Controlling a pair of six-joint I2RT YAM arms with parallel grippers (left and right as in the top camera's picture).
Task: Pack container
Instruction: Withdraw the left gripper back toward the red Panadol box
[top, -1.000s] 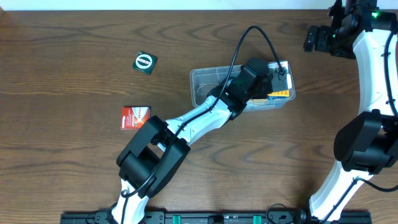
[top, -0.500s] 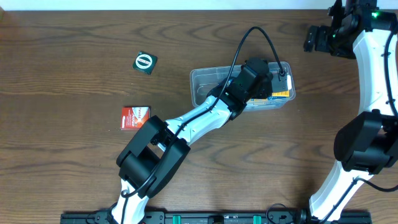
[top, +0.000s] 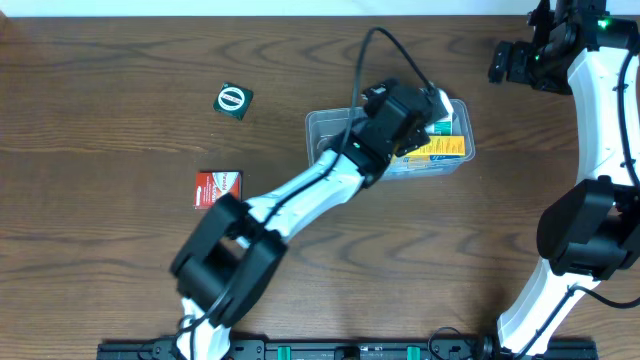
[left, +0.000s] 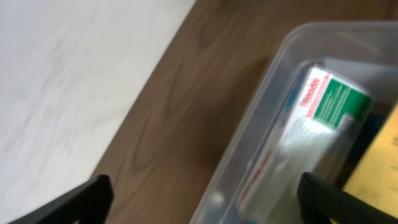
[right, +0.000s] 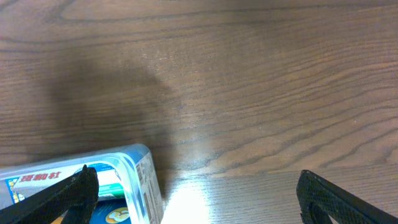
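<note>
The clear plastic container (top: 318, 140) sits on the wooden tabletop (top: 110, 270) a little right of centre. A yellow box (top: 442, 150) and a green-and-white box (top: 441, 126) lie packed at its right end. The left tool (left: 202, 202) hangs over the middle of its far edge with its fingers spread wide and nothing between them. The right tool (right: 196, 196) is equally wide open and empty, parked well apart at the far right. The main risk, as I judge it, is that a spread finger catches the rolled rim as the left arm lifts away. That would drag or tip the light tub and shift what is packed. The black cable (top: 372, 52) arching over the wrist could also snag. Two boxes lie well apart on the left, so a low sweep towards them might knock one aside. As for writing, the green-and-white box carries red lettering beside a green panel in the left wrist view, too blurred to read. The dark green box (top: 233, 101) shows a white ring emblem. The red box (top: 217, 188) has white print too small to make out.
</note>
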